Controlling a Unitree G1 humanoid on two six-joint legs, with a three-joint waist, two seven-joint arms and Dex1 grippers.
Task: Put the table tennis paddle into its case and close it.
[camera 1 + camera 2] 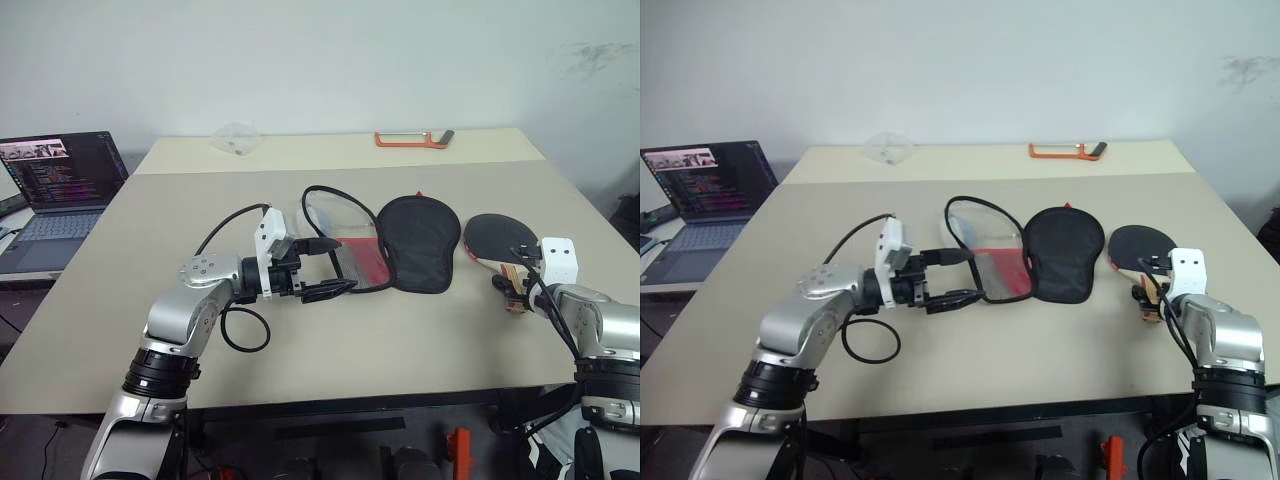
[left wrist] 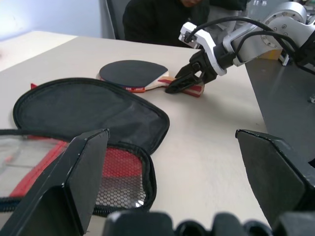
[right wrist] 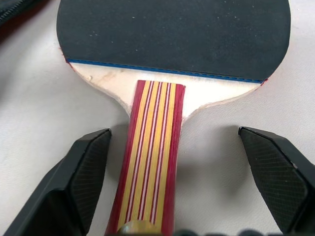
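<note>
Near left: left gripper (image 1: 332, 268) spread wide, empty, pointing right, hovering at the near-left edge of the case (image 1: 385, 243), not touching as far as visible. Near right: right gripper (image 3: 184, 184) also spread wide, fingers straddling the striped handle of the table tennis paddle (image 1: 497, 240), gaps visible on both sides, so nothing gripped yet. Paddle lying flat on the table (image 1: 200, 330), black rubber up, handle toward the near edge, just right of the case and apart from it. Case unzipped and splayed flat mid-table: black lid half on the right, red-and-mesh half on the left, zipper edge looping up at the far-left side. Far edge of table: orange-framed tool (image 1: 412, 139) and a clear plastic item (image 1: 237, 137), well clear of the work. Laptop (image 1: 55, 195) off to the far left on a side surface. Progress judged early: case open and ready, paddle still outside. Left to do: clamp on handle, lift, slide blade into case, fold lid over, run zipper shut.
</note>
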